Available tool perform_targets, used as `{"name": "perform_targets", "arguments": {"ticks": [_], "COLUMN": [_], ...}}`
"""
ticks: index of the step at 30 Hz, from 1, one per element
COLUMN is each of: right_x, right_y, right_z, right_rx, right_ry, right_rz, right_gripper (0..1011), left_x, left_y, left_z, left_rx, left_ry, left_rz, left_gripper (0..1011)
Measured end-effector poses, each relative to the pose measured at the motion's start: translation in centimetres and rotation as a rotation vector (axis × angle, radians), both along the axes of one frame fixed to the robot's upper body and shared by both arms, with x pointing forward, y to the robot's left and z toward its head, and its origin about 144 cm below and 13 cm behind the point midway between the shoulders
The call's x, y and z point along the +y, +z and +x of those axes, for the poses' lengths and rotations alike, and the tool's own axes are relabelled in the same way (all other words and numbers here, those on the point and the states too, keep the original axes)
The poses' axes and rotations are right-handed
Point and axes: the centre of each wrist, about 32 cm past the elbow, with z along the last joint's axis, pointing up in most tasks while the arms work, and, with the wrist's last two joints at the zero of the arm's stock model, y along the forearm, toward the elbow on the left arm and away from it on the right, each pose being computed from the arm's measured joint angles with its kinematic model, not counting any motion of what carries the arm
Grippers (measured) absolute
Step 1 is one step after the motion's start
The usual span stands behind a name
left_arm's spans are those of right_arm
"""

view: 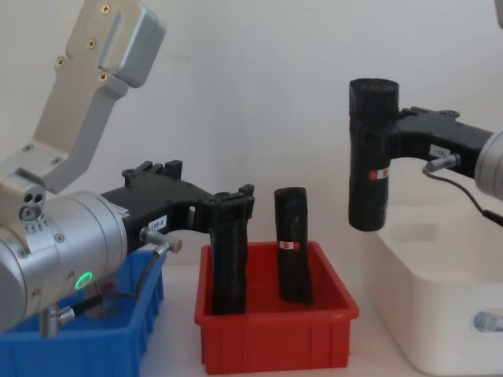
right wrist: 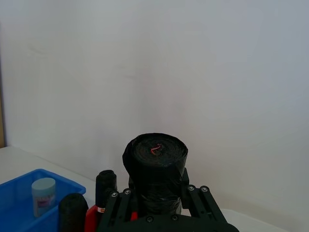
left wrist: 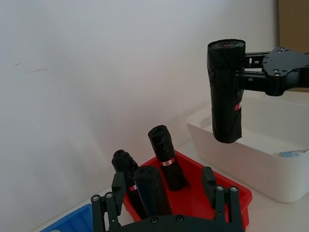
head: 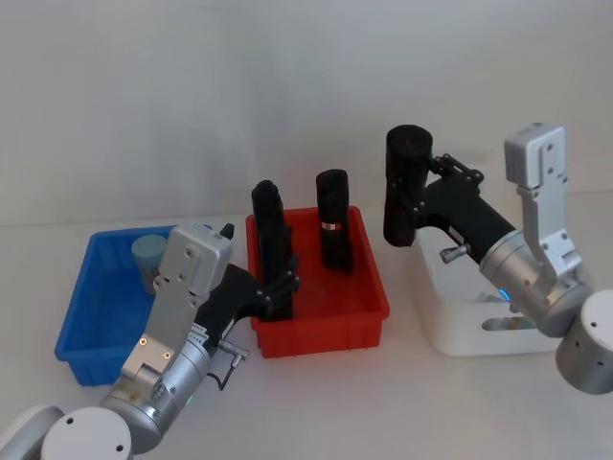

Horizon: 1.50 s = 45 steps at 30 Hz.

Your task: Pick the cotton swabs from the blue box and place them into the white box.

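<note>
Biggest thing here is the white box (head: 450, 331), sitting on the pale surface (head: 402, 402) right under the right pincer (head: 410, 196), and there's a small item with a pale blue label lying at the bottom of it that I can't make out. Next to it, under the left pincer (head: 281, 278), is a red bin (head: 321, 326), and the blue box (head: 91, 321) is on the far side of that pincer from the red bin. The right pincer is clamped on a tall black roll (head: 406, 182), held upright in the air over the near edge of the white box; the roll has a small red and white label (view: 380, 173) near the middle but the writing is too small to read. The left pincer is down inside the red bin with its fingers (head: 287, 273) set wide around another upright black roll (view: 229, 259), though I can't tell if they're actually pressing on it. Just past it a third black roll (head: 334, 218) leans in the bin with the same kind of red and white band. The cotton swabs (head: 148, 257) are one small jar with a pale blue-grey lid, standing in the back of the blue box, well apart from both pincers.
</note>
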Motion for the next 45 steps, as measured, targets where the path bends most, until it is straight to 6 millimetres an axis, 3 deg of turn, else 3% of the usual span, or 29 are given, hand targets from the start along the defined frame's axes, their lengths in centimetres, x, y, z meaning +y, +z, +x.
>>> {"name": "perform_targets", "arguments": {"ticks": [14, 26, 37, 39, 45], "right_x": [-2.2, -2.7, -2.9, -2.9, -3.0], "right_y": [0.7, 0.2, -0.4, -0.5, -0.6], "right_z": [-1.0, -1.2, -1.1, -1.0, -1.0], "right_rx": [0.034, 0.092, 0.136, 0.141, 0.147], "right_ry": [-0.107, -0.127, -0.133, -0.134, -0.134], "right_rz": [-0.008, -0.022, -0.033, -0.034, -0.037], "right_gripper": [458, 461, 769, 863, 985], "left_x": [0.0, 0.0, 0.0, 0.0, 0.0], "left_y": [0.0, 0.0, 0.0, 0.0, 0.0], "left_z": [0.0, 0.0, 0.0, 0.0, 0.0], "left_rx": [0.0, 0.0, 0.0, 0.0, 0.0], "left_ry": [0.0, 0.0, 0.0, 0.0, 0.0], "left_rz": [0.0, 0.0, 0.0, 0.0, 0.0], "left_gripper": [1000, 1000, 1000, 1000, 1000]}}
